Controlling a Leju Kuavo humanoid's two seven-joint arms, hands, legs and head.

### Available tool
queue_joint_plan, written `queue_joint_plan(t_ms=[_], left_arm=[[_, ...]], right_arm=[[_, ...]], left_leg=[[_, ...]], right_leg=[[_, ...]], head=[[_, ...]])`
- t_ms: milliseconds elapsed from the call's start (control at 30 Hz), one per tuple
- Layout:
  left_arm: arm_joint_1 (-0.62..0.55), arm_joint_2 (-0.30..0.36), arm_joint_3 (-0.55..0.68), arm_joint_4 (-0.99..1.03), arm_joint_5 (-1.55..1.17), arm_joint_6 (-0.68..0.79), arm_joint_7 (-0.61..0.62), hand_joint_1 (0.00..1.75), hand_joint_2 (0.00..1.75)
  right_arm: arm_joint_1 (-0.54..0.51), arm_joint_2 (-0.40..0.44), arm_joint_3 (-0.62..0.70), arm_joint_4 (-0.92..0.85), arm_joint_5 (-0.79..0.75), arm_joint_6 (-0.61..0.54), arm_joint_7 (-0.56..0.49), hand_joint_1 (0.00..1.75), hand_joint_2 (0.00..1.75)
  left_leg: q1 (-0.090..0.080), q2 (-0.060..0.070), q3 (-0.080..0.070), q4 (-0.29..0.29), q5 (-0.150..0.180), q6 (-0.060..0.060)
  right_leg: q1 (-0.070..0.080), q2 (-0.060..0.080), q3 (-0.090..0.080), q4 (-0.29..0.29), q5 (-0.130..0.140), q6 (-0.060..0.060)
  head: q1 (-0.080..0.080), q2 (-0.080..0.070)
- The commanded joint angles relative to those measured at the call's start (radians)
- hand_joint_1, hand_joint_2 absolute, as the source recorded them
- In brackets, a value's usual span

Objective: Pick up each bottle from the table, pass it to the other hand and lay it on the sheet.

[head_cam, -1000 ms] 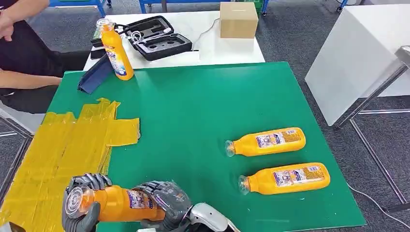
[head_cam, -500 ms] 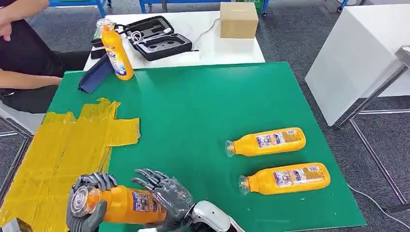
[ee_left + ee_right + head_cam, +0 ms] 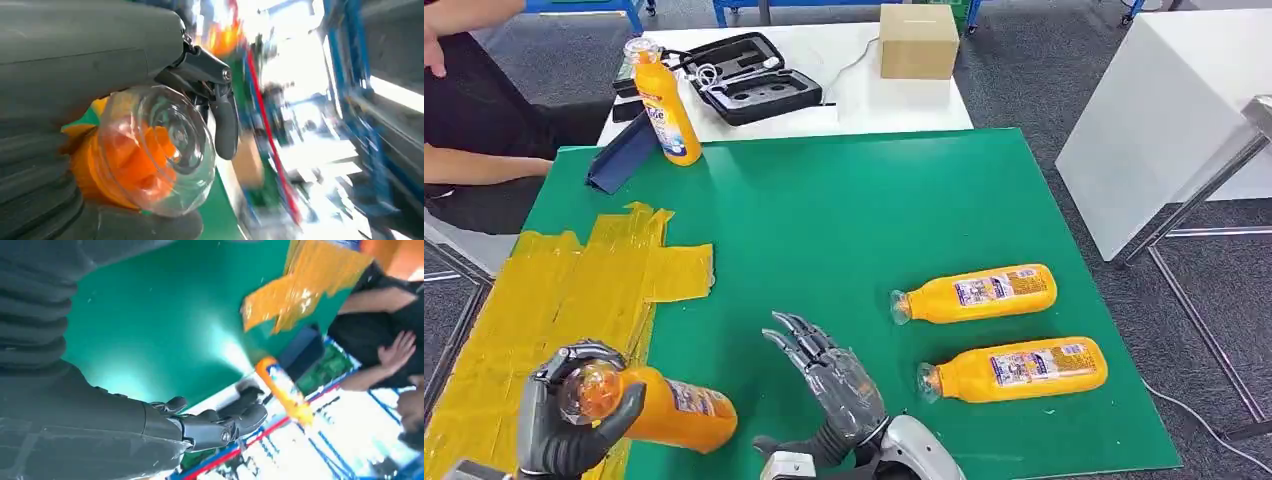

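The left hand (image 3: 574, 415) is clamped around the neck end of 1 bottle (image 3: 669, 410), at the lower left of the frame. The bottle's long axis runs roughly level, clear cap toward the left edge, base toward the centre. Its cap end is over the sheet (image 3: 544, 310); its base end overhangs the green table (image 3: 854, 220). The sheet lies directly under and beyond the left hand, but a move further left and a long lowering are still needed.

The right hand (image 3: 829, 385) is seen at lower centre, empty, fingers spread apart and raised, just beside the held bottle's base but not touching it.

The held bottle is orange with a printed label and a clear domed cap; in the left wrist view the cap (image 3: 160, 147) is seen ringed by the fingers.

2 more bottles (image 3: 976, 293) (image 3: 1016, 368) lie on their sides at right of centre, caps pointing left, nearer the right hand. A 4th bottle (image 3: 664, 100) stands upright at upper left.
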Motion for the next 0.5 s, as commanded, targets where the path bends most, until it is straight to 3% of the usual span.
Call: queue_joint_plan(t_ms=[33, 300, 367, 500], left_arm=[[-0.013, -0.037, 0.014, -0.073, -0.028, 0.030, 0.005, 1.75, 1.75], [-0.011, -0.030, 0.011, -0.068, -0.039, 0.051, -0.003, 1.75, 1.75], [-0.011, -0.022, -0.048, -0.112, -0.284, 0.311, -0.044, 1.75, 1.75], [-0.032, 0.068, -0.211, -0.134, -0.672, 0.634, 0.117, 1.75, 1.75]], right_arm=[[0.022, -0.051, -0.041, -0.071, 0.003, 0.001, 0.009, 0.00, 0.00], [0.020, -0.051, -0.039, -0.067, 0.005, -0.002, 0.010, 0.00, 0.00], [0.005, -0.067, -0.038, -0.082, 0.012, -0.010, 0.023, 0.00, 0.00], [-0.003, -0.113, -0.085, -0.113, -0.025, 0.037, 0.052, 0.00, 0.00]], left_leg=[[0.000, 0.001, 0.000, 0.000, 0.000, 0.000], [0.000, 0.001, 0.001, 0.000, -0.001, 0.000], [0.001, 0.002, 0.002, 0.000, -0.001, 0.000], [0.001, 0.000, -0.001, 0.001, 0.000, 0.000]], right_leg=[[0.000, 0.000, 0.000, 0.000, 0.000, 0.000], [0.001, 0.000, 0.002, -0.001, 0.000, 0.000], [0.001, 0.000, 0.002, -0.001, 0.000, 0.000], [0.001, -0.002, 0.001, 0.000, 0.000, 0.000]], head=[[0.000, 0.000], [0.000, 0.000], [0.000, 0.000], [0.000, 0.000]])
